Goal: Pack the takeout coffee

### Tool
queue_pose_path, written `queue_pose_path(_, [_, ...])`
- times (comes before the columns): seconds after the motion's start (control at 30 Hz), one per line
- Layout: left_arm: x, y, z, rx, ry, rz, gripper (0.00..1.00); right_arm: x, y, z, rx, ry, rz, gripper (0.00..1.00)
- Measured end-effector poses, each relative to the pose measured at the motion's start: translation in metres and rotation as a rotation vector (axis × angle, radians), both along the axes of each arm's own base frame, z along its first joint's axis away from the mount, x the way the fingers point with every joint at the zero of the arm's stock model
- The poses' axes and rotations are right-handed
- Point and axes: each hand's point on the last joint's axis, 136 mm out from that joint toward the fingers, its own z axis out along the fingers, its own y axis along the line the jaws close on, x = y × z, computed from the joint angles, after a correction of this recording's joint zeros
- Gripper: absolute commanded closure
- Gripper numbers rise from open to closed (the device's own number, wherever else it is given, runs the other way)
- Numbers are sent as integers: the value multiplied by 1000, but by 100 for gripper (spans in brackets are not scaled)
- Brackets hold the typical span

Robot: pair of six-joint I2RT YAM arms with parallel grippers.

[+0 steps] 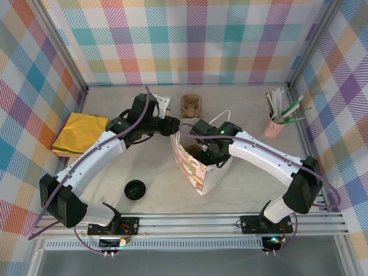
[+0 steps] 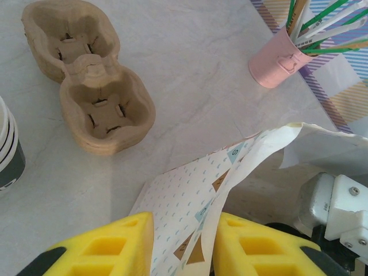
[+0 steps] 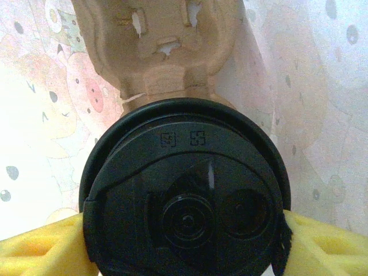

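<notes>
Takeout coffee (image 3: 184, 195) sat clamped in right pincer (image 3: 183, 247) below its lid. Paper wall looked crushable and lid slick: hold mid-body, lightly. Left pincer (image 2: 183, 244) pinched bag (image 2: 172, 195) rim.

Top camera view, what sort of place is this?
Likely a staged robot test booth, not a café: plaid walls, a metal rail, and takeout props like the paper bag and cup carrier.
</notes>
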Motion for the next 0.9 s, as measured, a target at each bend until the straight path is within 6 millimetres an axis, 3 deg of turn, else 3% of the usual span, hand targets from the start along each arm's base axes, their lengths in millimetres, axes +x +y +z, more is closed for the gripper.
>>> queue_pose_path(0.9, [2,1,-2,8,1,8,68,-8,-2,2,14,16,-15,30])
